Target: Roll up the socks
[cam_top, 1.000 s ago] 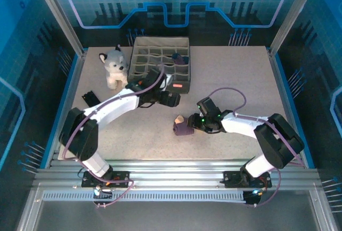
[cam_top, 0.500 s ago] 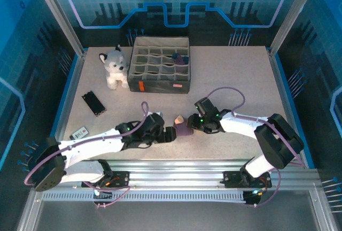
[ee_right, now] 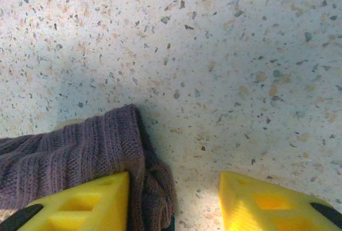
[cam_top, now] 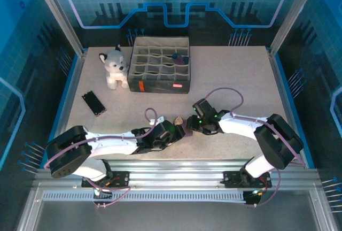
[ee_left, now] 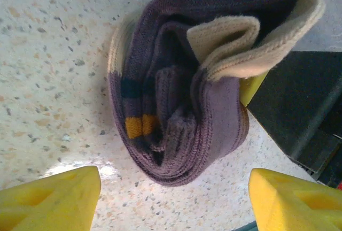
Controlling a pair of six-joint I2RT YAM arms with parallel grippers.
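Socks [ee_left: 181, 92] between wide-spread fingers [ee_left: 59, 196] of left hand [ee_left: 173, 188], clear of both

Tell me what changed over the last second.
The left arm swung from the organizer back to the near edge; the left tool now faces the socks, open. The right tool stayed at the socks; organizer, husky and remote stayed put.

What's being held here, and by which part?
Nothing is clamped. Left pincer stands open astride the rolled socks; right pincer, jaws apart, has one finger against the bundle's purple edge, bare table in the gap.
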